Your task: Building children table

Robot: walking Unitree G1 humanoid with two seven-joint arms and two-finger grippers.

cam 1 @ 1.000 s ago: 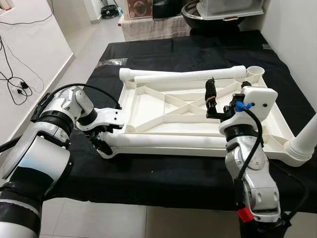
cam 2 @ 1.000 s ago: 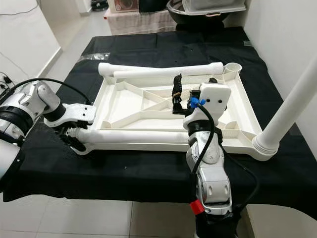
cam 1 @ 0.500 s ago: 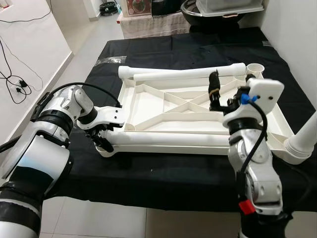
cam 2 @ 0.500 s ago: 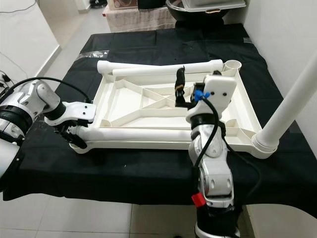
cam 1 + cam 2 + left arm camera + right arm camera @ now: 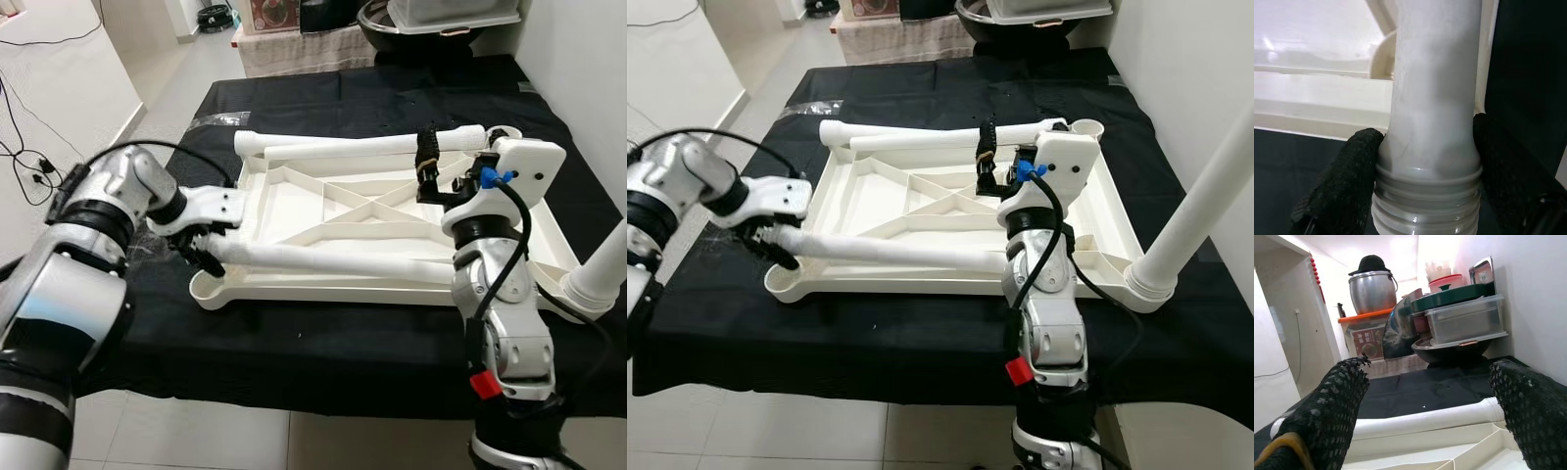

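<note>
left arm (image 5: 93, 230): silver metal segments joined by black bands, a thin black cable arching over the wrist
right arm (image 5: 502, 323): silver casings, black joint ring, black cable along it, small red tag low down
right wrist housing (image 5: 524, 168): white box, blue clip
fingertips (image 5: 1337, 406): black, knobbly rubber texture

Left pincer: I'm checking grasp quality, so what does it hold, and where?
The left pincer grips a white table leg just above its threaded end.
</note>
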